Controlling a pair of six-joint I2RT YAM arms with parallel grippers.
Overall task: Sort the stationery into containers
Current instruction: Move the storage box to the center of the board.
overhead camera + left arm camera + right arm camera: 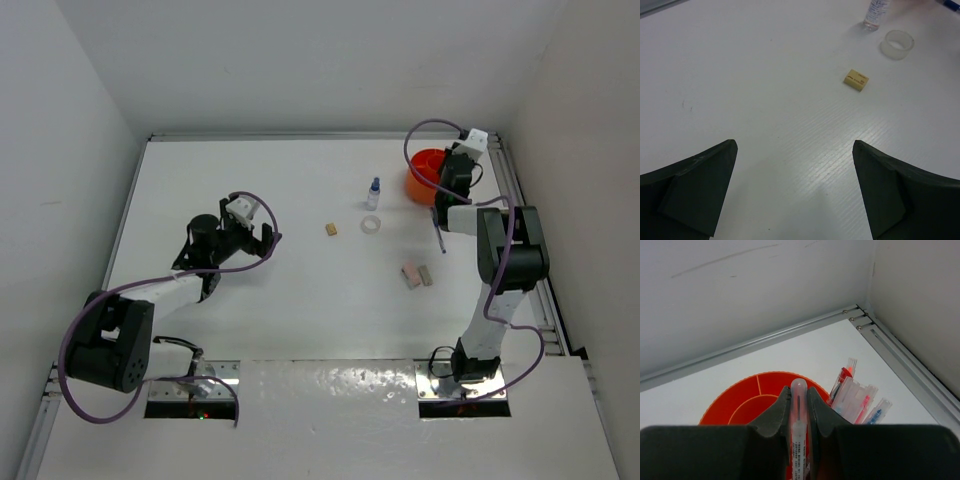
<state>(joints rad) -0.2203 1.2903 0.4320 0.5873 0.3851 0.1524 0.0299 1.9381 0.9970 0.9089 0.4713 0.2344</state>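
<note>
White tabletop (pixel 300 300), far right corner: my right gripper (pixel 799 407) clamps a clear-barrelled pen (pixel 798 387) over the orange tub (pixel 745 400), mid-delivery; next, I judge, it can drop in as I release.

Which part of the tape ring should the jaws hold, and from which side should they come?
From straight above. The tape ring lies flat, hole up, so probably pinch its wall, one jaw inside and one outside, on the side away from the bottle standing nearby.
</note>
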